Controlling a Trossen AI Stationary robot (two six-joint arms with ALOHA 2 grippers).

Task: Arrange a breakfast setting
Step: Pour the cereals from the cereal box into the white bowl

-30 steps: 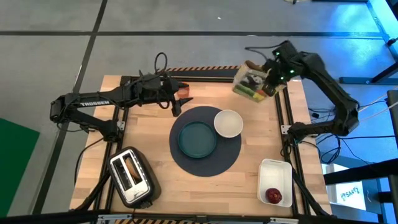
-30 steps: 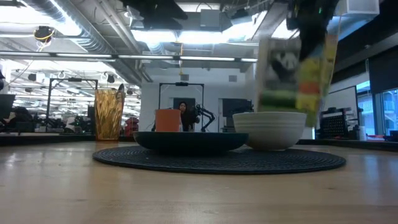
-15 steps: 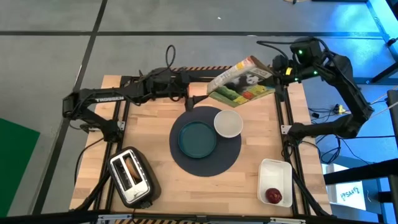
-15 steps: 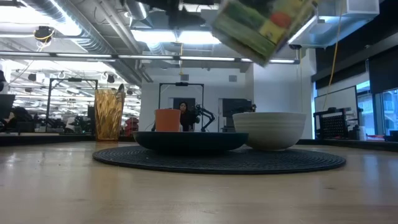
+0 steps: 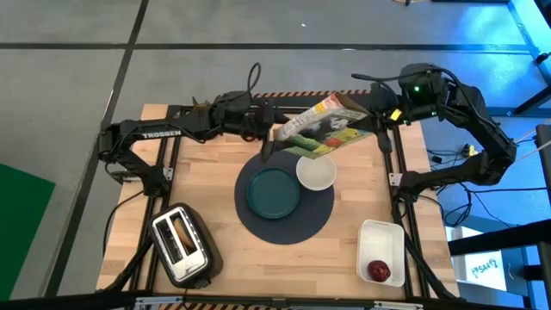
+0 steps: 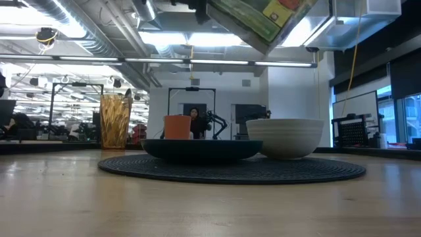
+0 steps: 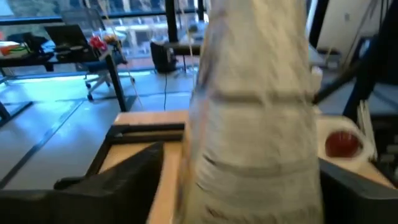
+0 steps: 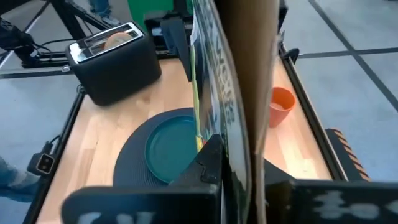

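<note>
So far we are counting mat (image 5: 284,215), plate (image 5: 273,191) and bowl (image 5: 316,171) as placed at table centre. Right gripper (image 5: 379,118) is pinching a tilted cereal box (image 5: 323,129) above the bowl; left gripper (image 5: 269,129) is reaching it, fingers' state unclear. Fruit (image 5: 379,271) is waiting in the tray (image 5: 381,232), near-right corner.

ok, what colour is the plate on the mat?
Teal: the plate sits on the dark-blue mat, clearest in the high view.

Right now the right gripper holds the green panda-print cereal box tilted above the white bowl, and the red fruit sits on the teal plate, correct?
Not quite. The red fruit lies in the white rectangular tray at the table's corner, not on the teal plate, which is bare, as the high view shows. The right gripper does hold the green panda-print cereal box tilted above the white bowl.
</note>
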